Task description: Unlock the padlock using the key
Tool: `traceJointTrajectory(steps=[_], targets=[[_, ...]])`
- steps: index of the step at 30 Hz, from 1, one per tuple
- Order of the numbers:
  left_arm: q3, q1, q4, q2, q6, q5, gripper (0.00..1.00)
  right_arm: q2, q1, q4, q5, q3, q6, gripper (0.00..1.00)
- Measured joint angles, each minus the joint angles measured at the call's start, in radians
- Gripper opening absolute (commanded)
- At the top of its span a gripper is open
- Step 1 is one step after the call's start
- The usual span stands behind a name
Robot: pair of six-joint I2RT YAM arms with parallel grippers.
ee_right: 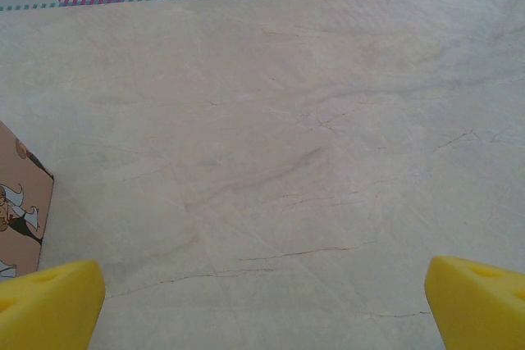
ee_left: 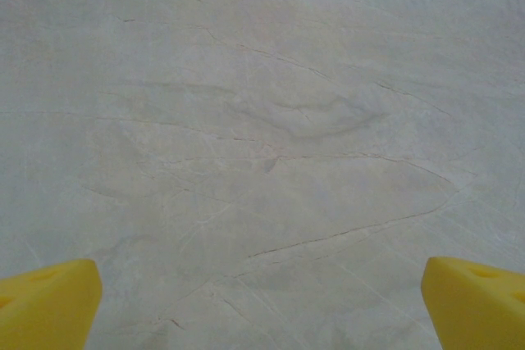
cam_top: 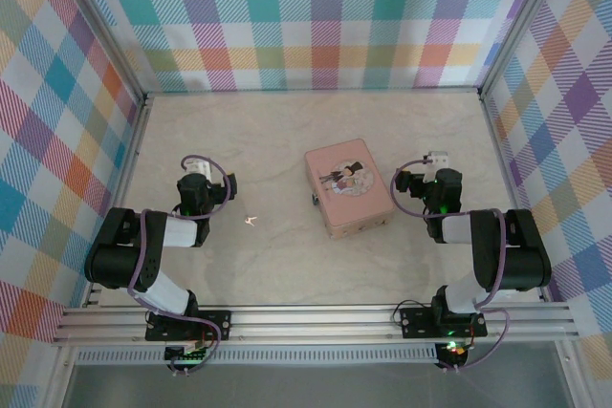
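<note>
The left gripper [ee_left: 262, 309] is fully spread, its 2 yellow fingertips [ee_left: 45, 305] wide apart and holding nothing, over the bare table [ee_left: 271, 120]. The right gripper [ee_right: 262, 305] is likewise spread and empty, with the pink tin [ee_right: 20, 202] just to its left. The key [cam_top: 251, 222] lies right of the left gripper, slightly nearer the bases. The padlock [cam_top: 314, 199] sits against the tin's left edge, between the 2 grippers.

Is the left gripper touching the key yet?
Apart. The top external view shows the left gripper to the left of and beyond the key, with a plain stretch of bare table between them.
</note>
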Motion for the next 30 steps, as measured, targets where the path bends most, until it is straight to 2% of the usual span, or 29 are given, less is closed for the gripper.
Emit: traceJointTrajectory(steps=[3, 5, 9, 13, 16, 20, 23, 26, 30], targets=[[0.004, 0.000, -0.014, -0.002, 0.000, 0.000, 1.00, -0.002, 0.000, -0.014, 0.007, 0.003, 0.001, 1.00], [0.037, 0.000, -0.095, -0.015, -0.001, -0.003, 1.00, -0.026, 0.000, -0.080, 0.015, 0.020, 0.002, 1.00], [0.163, 0.000, -0.262, -0.061, 0.000, -0.003, 1.00, -0.133, 0.000, -0.231, 0.016, 0.086, 0.001, 1.00], [0.212, 0.000, -0.340, -0.150, -0.010, -0.008, 1.00, -0.261, 0.000, -0.313, 0.009, 0.120, 0.035, 1.00], [0.253, 0.004, -0.420, -0.200, -0.073, 0.026, 1.00, -0.351, 0.000, -0.423, -0.006, 0.154, 0.100, 1.00], [0.433, 0.016, -0.600, -0.180, -0.217, 0.143, 1.00, -0.476, 0.000, -0.655, -0.025, 0.254, 0.285, 1.00], [0.559, 0.019, -0.644, -0.113, -0.285, 0.304, 1.00, -0.567, -0.001, -0.784, -0.035, 0.295, 0.414, 1.00], [0.626, 0.007, -0.663, -0.024, -0.329, 0.439, 1.00, -0.636, -0.001, -0.884, -0.096, 0.297, 0.488, 1.00], [0.710, -0.035, -0.738, 0.108, -0.354, 0.558, 0.98, -0.689, -0.001, -1.015, -0.201, 0.296, 0.564, 1.00]])
